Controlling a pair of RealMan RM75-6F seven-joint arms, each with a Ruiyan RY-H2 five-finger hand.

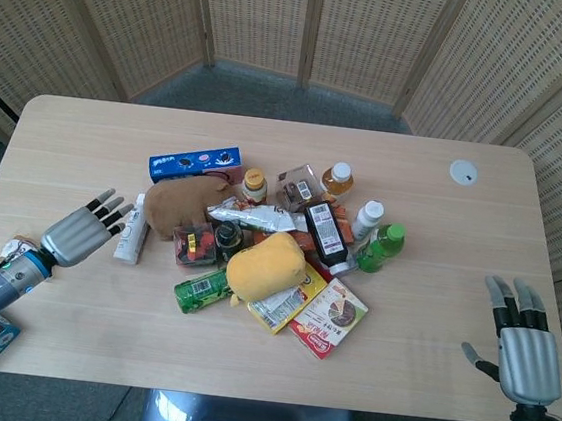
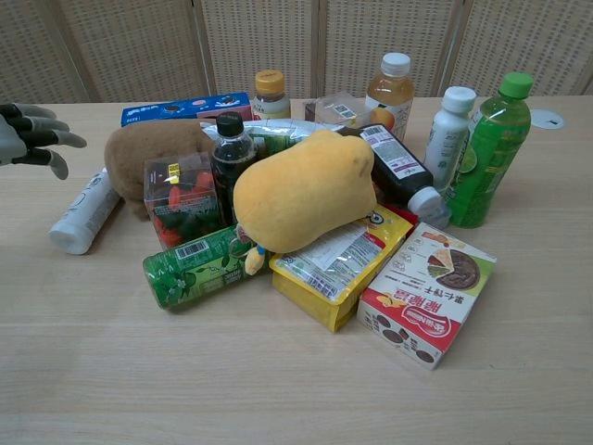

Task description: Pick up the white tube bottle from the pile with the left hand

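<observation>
White tube bottle (image 1: 132, 227) (label unreadable)

- white tube bottle (image 1: 132, 227): lies flat on the table at the pile's left edge, long axis running front-to-back
- white body with small dark print, white cap end toward the table's back
- just beside the brown plush, nothing on top
</observation>
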